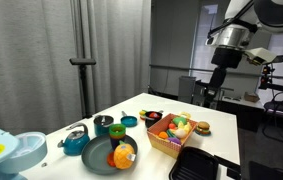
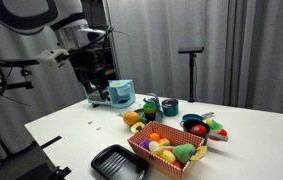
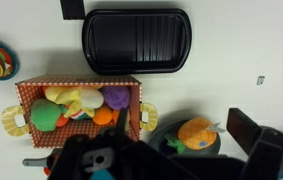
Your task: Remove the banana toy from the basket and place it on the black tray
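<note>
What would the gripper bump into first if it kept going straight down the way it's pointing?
Most likely the white table, a little short of the basket. The gripper hangs high and points down near the table's far end. Depth is unclear, so the basket's rim is possible.

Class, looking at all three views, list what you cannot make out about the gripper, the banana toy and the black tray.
- Gripper: in the wrist view it is a dark blur cut by the bottom edge, and it is high up in both exterior views. Jaws open or shut: cannot tell.
- Banana toy: in the wrist view, other toys in the basket crowd its outline.
- Black tray: in an exterior view, cut off by the bottom edge.
</note>
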